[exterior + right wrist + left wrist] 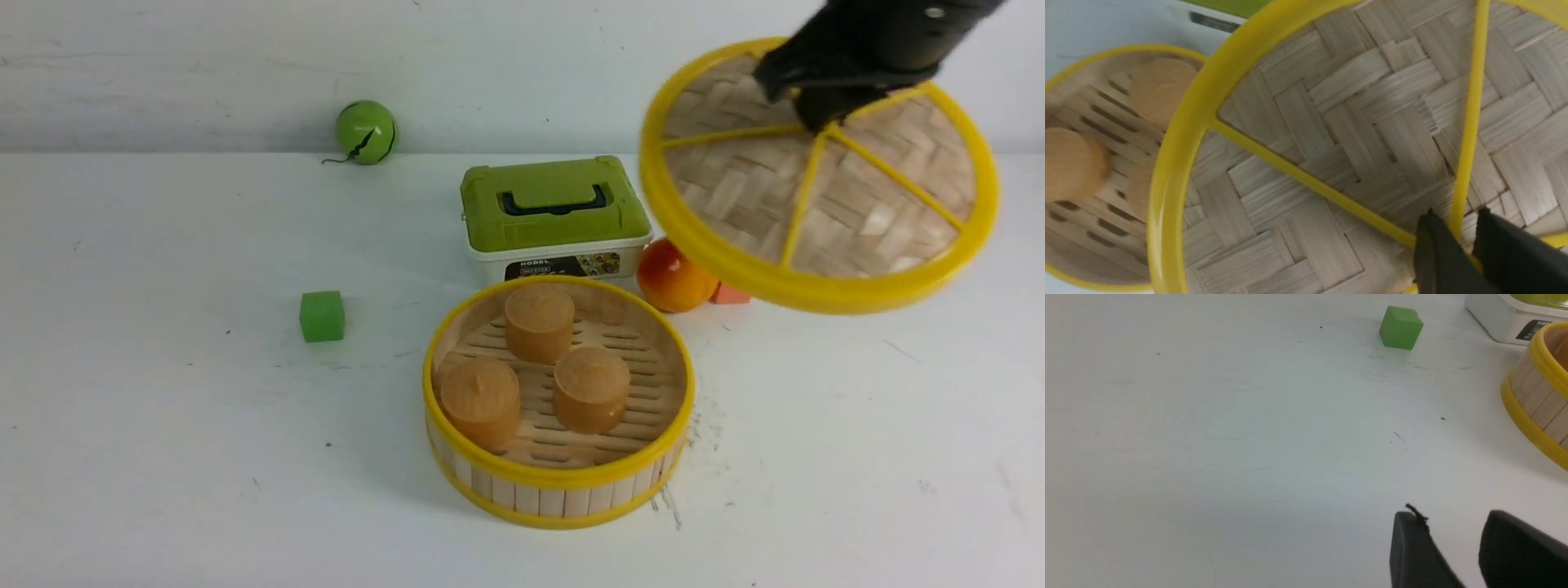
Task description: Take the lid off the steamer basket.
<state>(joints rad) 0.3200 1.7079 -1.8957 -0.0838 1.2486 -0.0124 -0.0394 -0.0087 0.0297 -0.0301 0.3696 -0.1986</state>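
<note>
The lid (816, 188), a woven bamboo disc with a yellow rim and spokes, hangs tilted in the air at the upper right, clear of the basket. My right gripper (820, 114) is shut on its central knob; in the right wrist view the gripper (1457, 222) straddles a yellow spoke of the lid (1355, 134). The steamer basket (558, 483) stands open on the table at centre with three brown round cakes (590, 389) inside; it also shows in the right wrist view (1069, 77) and the left wrist view (1535, 396). My left gripper (1453, 526) is open and empty above bare table.
A white box with a green top (555, 214) stands behind the basket. An orange fruit (673, 276) and a pink block (729, 295) lie under the raised lid. A green cube (322, 316) sits left of the basket, a green ball (365, 132) by the back wall.
</note>
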